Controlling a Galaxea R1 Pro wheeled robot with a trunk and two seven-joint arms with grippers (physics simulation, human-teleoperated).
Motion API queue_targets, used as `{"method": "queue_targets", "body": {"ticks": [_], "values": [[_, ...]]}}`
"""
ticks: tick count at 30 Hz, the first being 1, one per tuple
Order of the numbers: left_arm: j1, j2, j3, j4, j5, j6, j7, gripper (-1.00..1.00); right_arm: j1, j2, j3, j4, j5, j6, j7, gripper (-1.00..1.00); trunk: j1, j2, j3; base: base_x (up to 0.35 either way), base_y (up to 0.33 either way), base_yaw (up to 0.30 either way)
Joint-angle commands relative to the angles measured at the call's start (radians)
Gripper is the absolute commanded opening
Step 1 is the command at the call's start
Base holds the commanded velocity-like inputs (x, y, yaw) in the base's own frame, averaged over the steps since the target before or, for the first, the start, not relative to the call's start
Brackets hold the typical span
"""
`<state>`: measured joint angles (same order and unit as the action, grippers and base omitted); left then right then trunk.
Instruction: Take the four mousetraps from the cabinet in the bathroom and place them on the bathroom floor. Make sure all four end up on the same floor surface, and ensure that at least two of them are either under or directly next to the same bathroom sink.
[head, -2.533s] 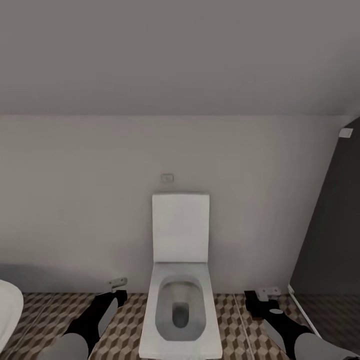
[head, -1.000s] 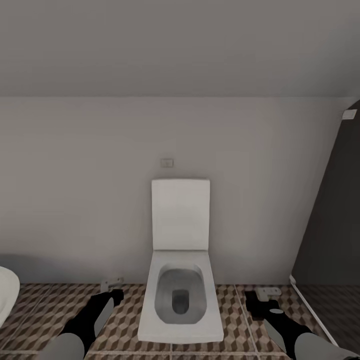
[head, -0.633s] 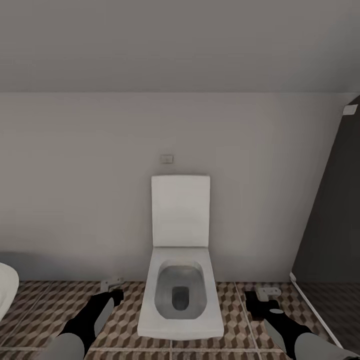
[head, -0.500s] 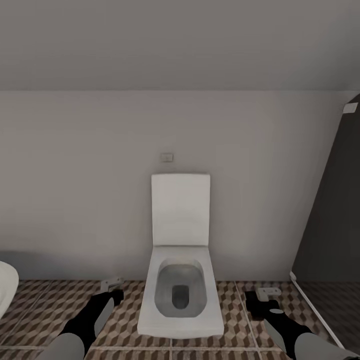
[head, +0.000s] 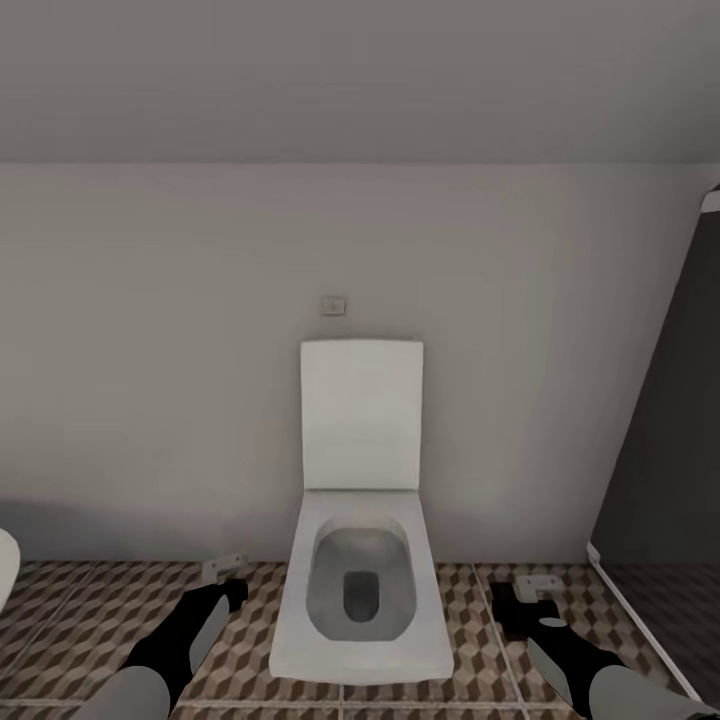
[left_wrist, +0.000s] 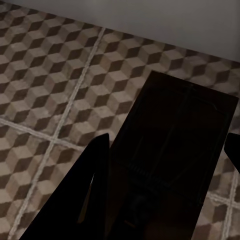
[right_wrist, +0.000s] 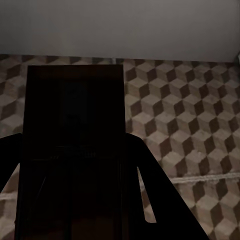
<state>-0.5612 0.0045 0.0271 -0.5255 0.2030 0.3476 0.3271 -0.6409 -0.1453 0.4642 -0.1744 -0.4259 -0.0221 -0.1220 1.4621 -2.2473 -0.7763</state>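
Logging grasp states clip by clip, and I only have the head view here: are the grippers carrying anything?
Observer: Yes. In the left wrist view, a flat dark board, apparently a mousetrap, sits between the fingers of the left gripper.
Operator: And the right?
Observer: The same. A second mousetrap juts out from the right gripper, with faint wire lines on it.
Operator: What is beneath them?
Observer: The cube-patterned bathroom floor, which meets a plain wall.
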Motion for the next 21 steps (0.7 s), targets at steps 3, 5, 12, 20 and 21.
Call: {"method": "queue_targets", "body": {"ticks": [3,5,12,20,21], "values": [[0.0,0.0,-0.001,-0.002,0.01,0.004,0.006,-1.0,-0.001,0.0,0.008,0.0,-0.013,-0.003,-0.003,-1.0,0.011,-0.022,-0.011,0.01,0.0,0.0],[0.0,0.0,-0.001,-0.002,0.01,0.004,0.006,-1.0,-0.001,0.0,0.008,0.0,-0.013,-0.003,-0.003,-1.0,0.019,-0.036,-0.017,0.004,0.0,0.0],[0.0,0.003,0.0,-0.002,0.01,0.003,0.008,-1.0,0.0,0.0,0.009,0.0,-0.013,-0.002,-0.003,-1.0,0.046,-0.085,-0.039,0.0,0.0,0.0],[0.0,0.004,0.0,-0.002,0.01,0.003,0.009,-1.0,0.0,0.0,0.01,0.0,-0.011,-0.002,-0.002,-1.0,0.077,-0.141,-0.064,0.019,0.005,0.0],[0.0,0.004,0.001,-0.002,0.009,0.003,0.01,-1.0,-0.001,0.0,0.01,0.0,-0.011,-0.002,-0.002,-1.0,0.08,-0.148,-0.067,0.186,0.063,0.0]]}}
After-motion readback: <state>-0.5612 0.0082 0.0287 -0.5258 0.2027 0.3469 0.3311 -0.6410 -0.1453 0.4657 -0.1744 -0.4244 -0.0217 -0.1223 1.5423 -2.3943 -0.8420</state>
